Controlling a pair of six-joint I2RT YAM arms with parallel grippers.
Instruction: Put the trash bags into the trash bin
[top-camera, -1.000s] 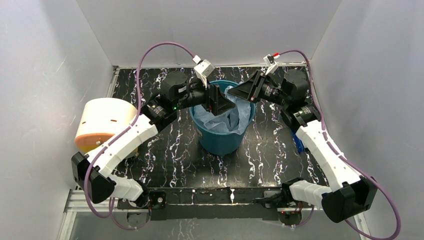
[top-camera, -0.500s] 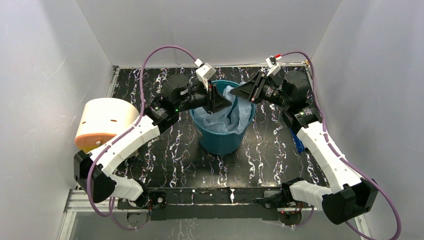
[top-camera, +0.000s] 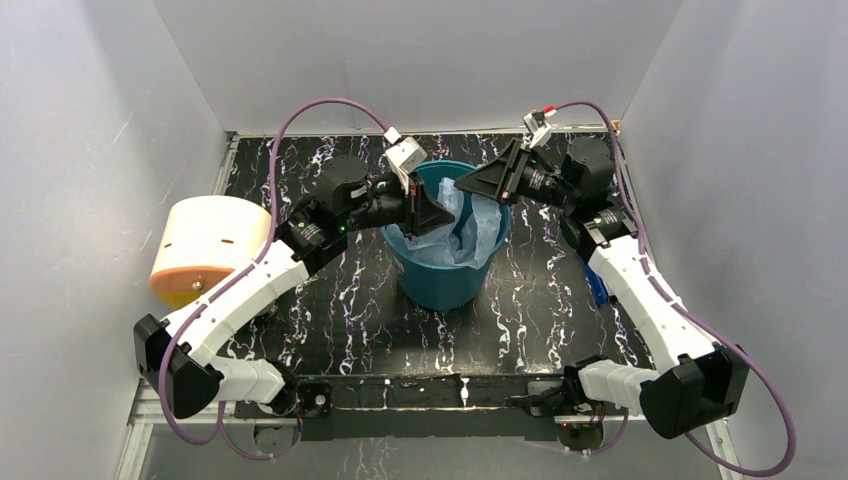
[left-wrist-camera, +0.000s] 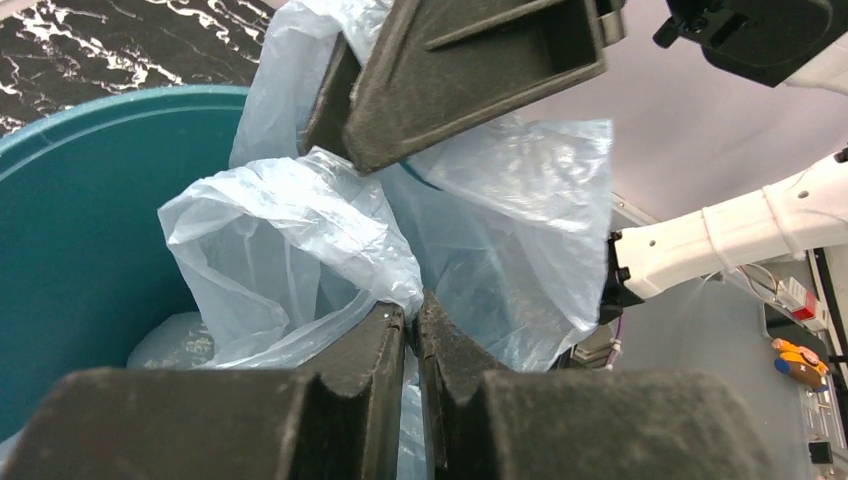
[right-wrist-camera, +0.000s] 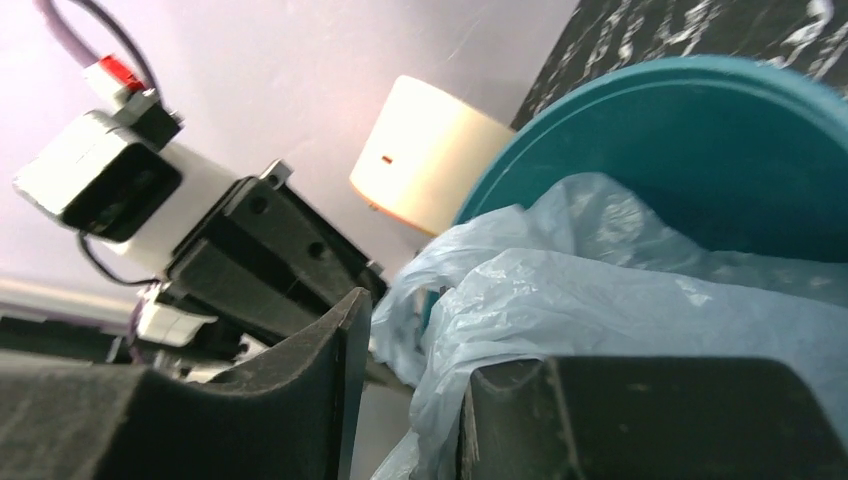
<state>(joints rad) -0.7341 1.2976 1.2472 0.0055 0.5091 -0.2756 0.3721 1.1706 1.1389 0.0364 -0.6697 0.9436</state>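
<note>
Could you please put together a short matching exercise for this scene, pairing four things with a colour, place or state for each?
Column one:
1. trash bin
2. trash bag
3. cream cylinder
4. left gripper

Column two:
a. shut, pinching a fold of thin plastic
b. standing far to the left, apart from the rest
c. teal
d. translucent light blue

Pairs: 1-c; 2-d; 3-b; 4-a
</note>
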